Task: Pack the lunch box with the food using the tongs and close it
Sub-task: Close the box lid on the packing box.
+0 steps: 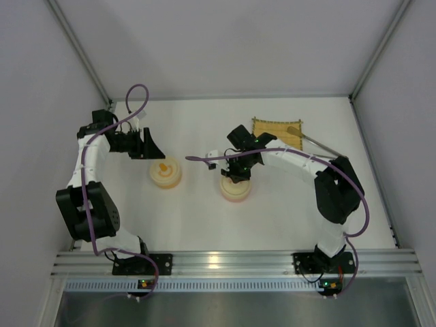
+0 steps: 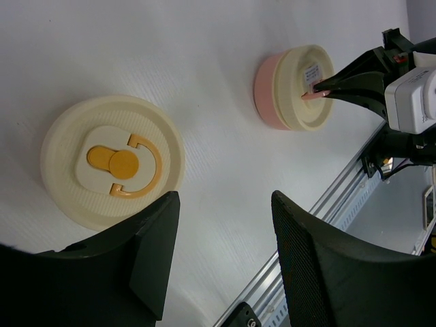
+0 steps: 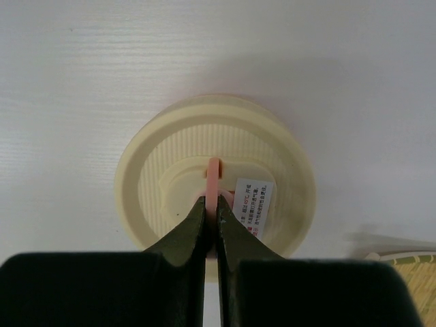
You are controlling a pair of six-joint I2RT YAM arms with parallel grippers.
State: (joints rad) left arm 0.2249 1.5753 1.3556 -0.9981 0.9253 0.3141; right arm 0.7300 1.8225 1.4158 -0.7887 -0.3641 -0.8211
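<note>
While the tongs (image 1: 320, 143) lie on the far right of the table (image 1: 204, 122), one end on the right edge of a bamboo mat (image 1: 272, 129) and the rest slanting out onto the bare surface, neither gripper is near them. No food piece can be made out in any view.

The lunch box shows as two round lidded parts standing apart in the middle of the table. The right one is a pink container (image 2: 264, 88) capped with a cream lid (image 3: 150, 170), its top ribbed and carrying a small white label (image 3: 254, 204). A thin pink handle (image 3: 214, 178) stands upright on edge at the lid's centre. The right gripper (image 3: 211, 204) comes down on it from above with its jaws drawn together, the two dark fingers pressing the handle's flat sides so that only its rounded end pokes out beyond the tips. The lid looks seated flat on the container.

To the left stands the cream container (image 2: 68, 143), its lid bearing an orange handle (image 2: 126, 165) folded flat. The left gripper (image 2: 225, 197) hangs just beside it on the far-left side, jaws parted about halfway, with nothing between them and touching nothing.

An aluminium rail (image 1: 231, 262) runs along the near edge.
</note>
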